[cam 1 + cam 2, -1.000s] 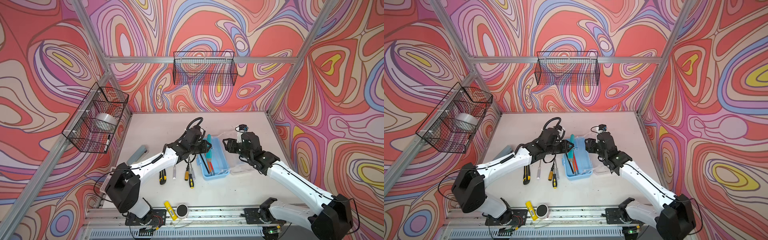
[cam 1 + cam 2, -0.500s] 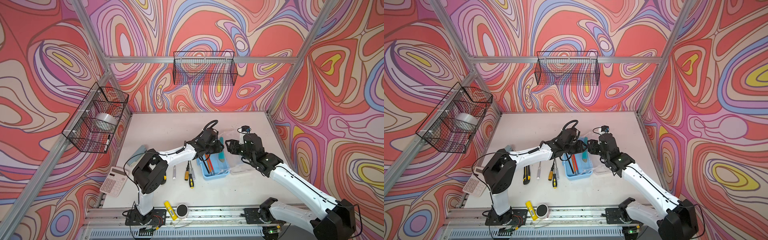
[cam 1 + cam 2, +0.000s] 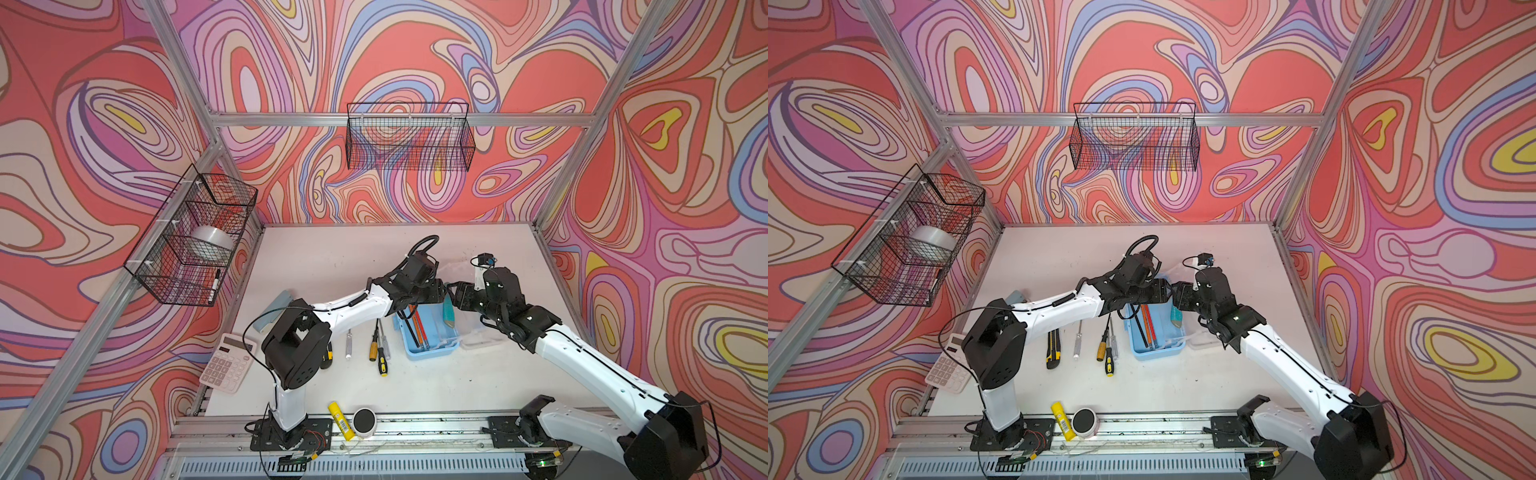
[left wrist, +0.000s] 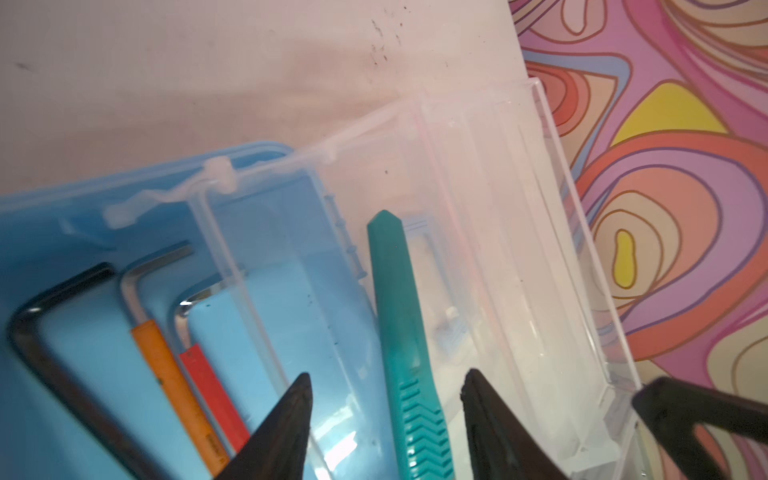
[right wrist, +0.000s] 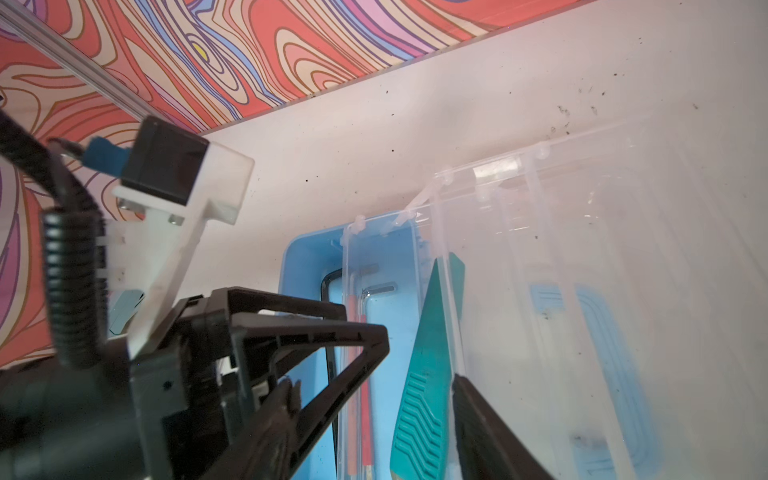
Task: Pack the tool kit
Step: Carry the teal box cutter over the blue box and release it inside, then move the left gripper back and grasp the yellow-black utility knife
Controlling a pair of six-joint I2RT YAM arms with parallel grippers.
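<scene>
Left gripper had swung to the case and opened, straddling the knife lying 12-to-6 along its 3 o'clock wall; right gripper, alongside, part open.

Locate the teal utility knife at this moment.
In both top views the teal utility knife lies along the light-blue case's right edge, right of the hex keys; the left wrist view shows it between the open left gripper's fingers.

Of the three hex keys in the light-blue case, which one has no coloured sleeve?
The black L-shaped hex key. The other two are silver: the orange-sleeved hex key and the red-sleeved hex key.
</scene>
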